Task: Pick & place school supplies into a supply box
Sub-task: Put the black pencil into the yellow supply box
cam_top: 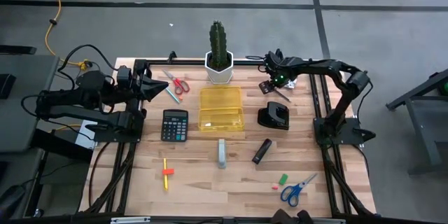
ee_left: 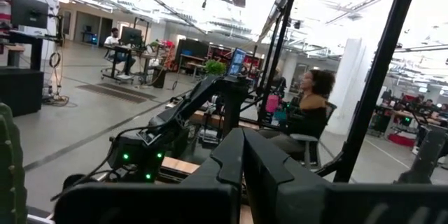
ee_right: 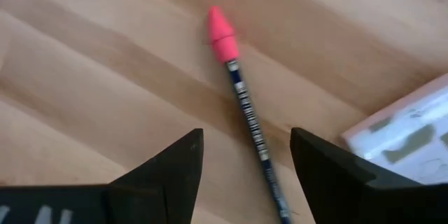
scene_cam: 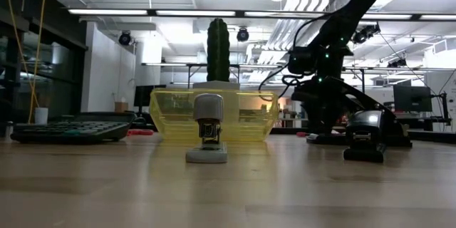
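Right hand (ee_right: 245, 157), fingers spread and empty, hovers over a pink-capped pencil (ee_right: 245, 115) at the surface's far right, right of the yellow box (cam_top: 221, 108). The pencil's long axis runs through the finger gap.

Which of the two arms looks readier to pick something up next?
Probably the right. The right gripper hangs over a pencil with a pink eraser tip, fingers open on either side of it. The left gripper sits at the table's left edge, pointing level.
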